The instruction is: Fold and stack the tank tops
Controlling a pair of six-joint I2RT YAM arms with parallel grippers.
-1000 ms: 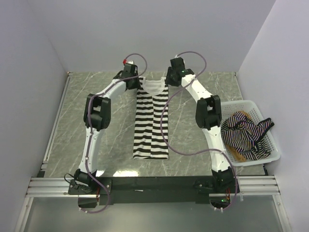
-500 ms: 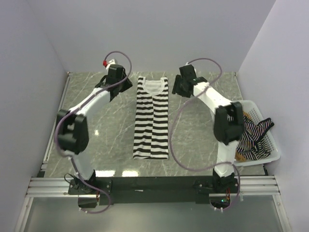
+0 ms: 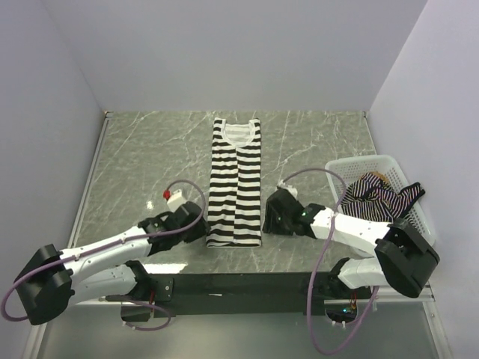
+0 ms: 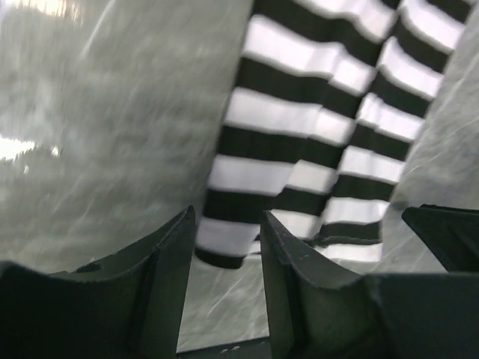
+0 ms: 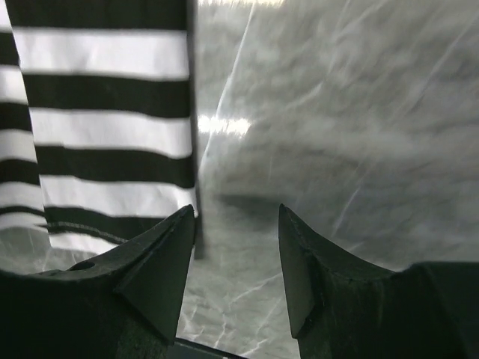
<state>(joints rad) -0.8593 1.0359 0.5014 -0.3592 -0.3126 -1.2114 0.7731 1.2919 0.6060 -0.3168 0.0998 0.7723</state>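
Bare table (image 3: 150, 157) flanks the striped top (image 3: 235, 183); basket (image 3: 358, 160) blocks far right.

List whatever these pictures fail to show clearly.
- Top view: whatever lies under the thin-striped top in the basket is buried; the right arm covers the basket's near edge.
- Left wrist view: motion blur smears the black-and-white striped top; the left gripper hides part of its hem.
- Right wrist view: the left edge cuts that top off.
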